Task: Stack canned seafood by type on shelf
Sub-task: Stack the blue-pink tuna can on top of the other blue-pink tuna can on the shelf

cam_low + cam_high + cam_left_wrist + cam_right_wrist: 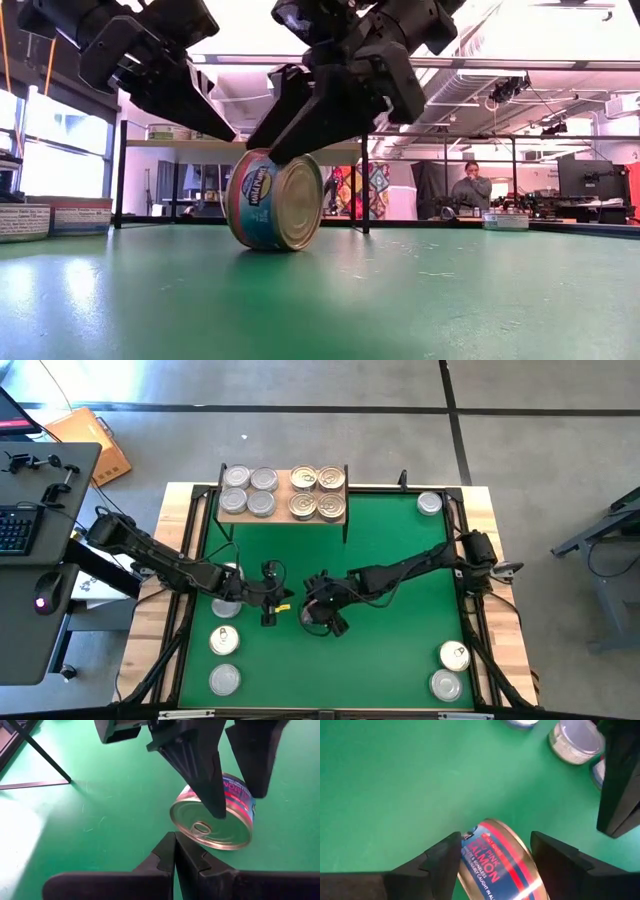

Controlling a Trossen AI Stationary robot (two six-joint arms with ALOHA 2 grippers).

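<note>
A tin of canned seafood (275,200) with a gold pull-tab lid (210,827) and a blue and red label (492,857) stands on its rim on the green mat (390,540), near the middle. My right gripper (322,615) reaches down over it, a finger on each side. My left gripper (175,860) is shut and holds nothing, just left of the tin (268,605). The shelf (282,519) stands at the mat's far edge. It carries silver-lidded tins (248,491) on its left half and gold-lidded tins (318,493) on its right half. My right gripper has the tin between its two fingers. One finger (210,790) lies against the gold lid and the other (257,765) stands behind the tin's base. The fingers slant down from above and from the table's right. The tin stands on edge, its lower rim (270,245) on the mat.
Loose tins lie on the mat: two near left (224,641), two under the left arm (228,606), two near right (455,655), one far right (429,503). A pale wood frame (500,630) borders the mat. A person (470,188) sits in the room behind.
</note>
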